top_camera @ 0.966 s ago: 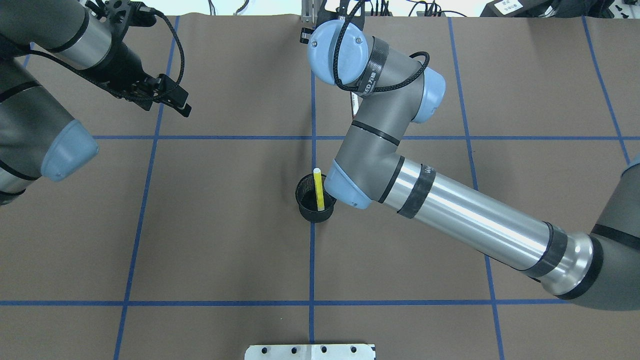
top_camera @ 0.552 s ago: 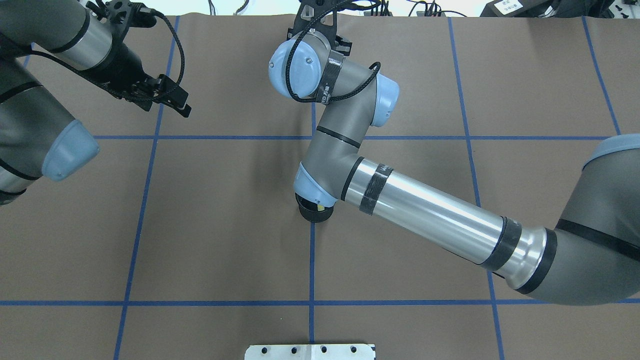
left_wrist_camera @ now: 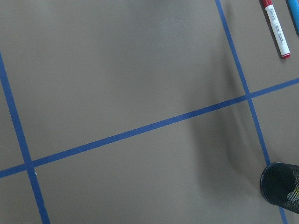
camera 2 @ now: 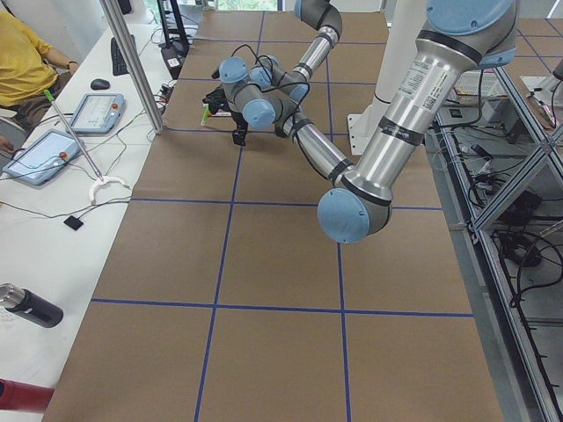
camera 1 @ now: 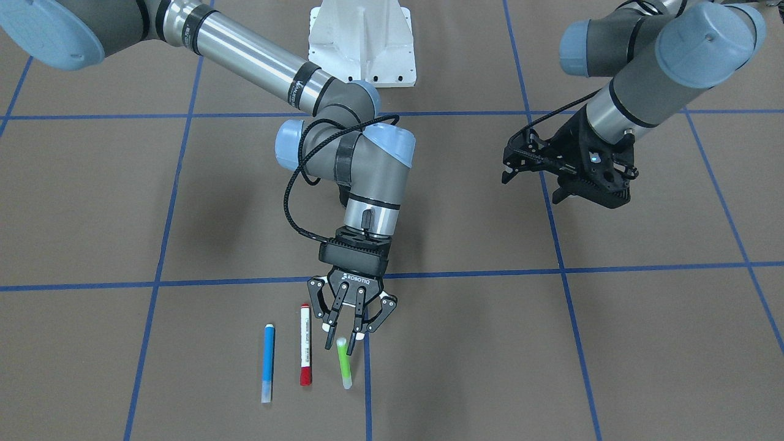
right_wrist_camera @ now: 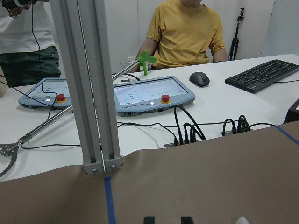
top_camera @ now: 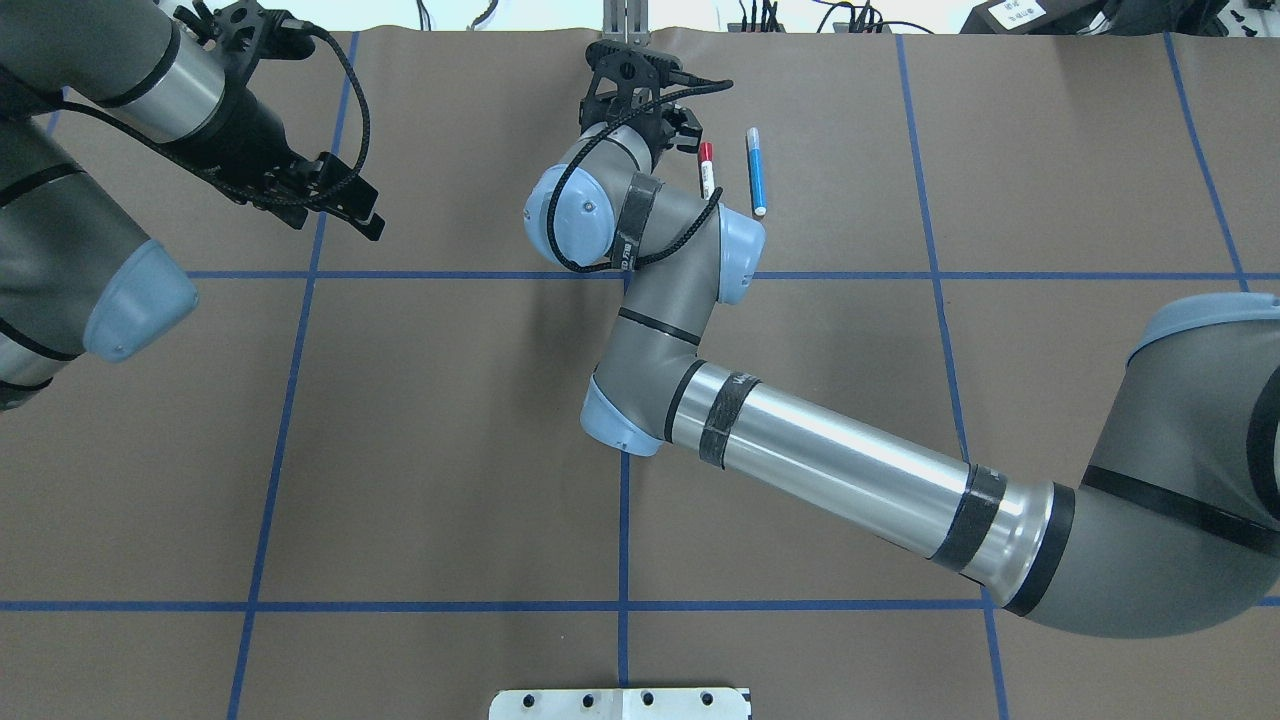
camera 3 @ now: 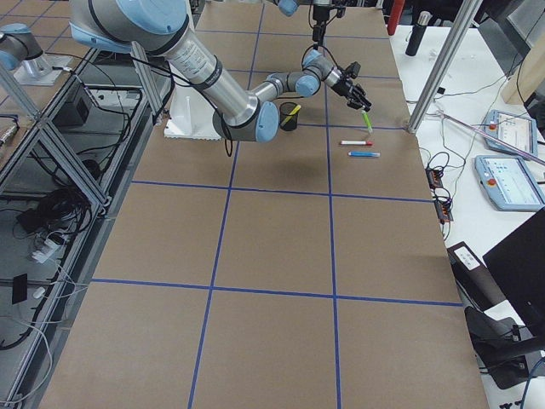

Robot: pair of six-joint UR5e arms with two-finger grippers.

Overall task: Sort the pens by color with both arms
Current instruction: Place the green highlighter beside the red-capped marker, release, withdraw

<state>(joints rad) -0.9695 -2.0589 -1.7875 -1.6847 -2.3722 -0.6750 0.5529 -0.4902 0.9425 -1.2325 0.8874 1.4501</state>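
Note:
My right gripper [camera 1: 340,344] is opening and has let go of the lime green highlighter [camera 1: 345,370] low over the table next to the red-capped white pen [camera 1: 305,346] and the blue pen [camera 1: 267,361], which lie side by side. The highlighter drops tilted from the fingers in the right side view [camera 3: 367,122]. In the overhead view my wrist hides it, but the red pen [top_camera: 707,168] and blue pen [top_camera: 756,172] show. The yellow highlighter [camera 3: 292,111] stands in the black mesh cup [camera 3: 290,115]. My left gripper [top_camera: 360,210] is open and empty at the far left.
An aluminium post [right_wrist_camera: 91,84] stands at the table's far edge just beyond my right gripper, with teach pendants [right_wrist_camera: 152,95] and a seated operator behind it. My right elbow [top_camera: 620,425] hides the cup from above. The white pedestal [camera 1: 361,43] is at the robot's side.
My right arm has swung over the cup and back from the far edge. Its elbow now covers the cup, and the red and blue pens have come into view. The left arm has not moved.

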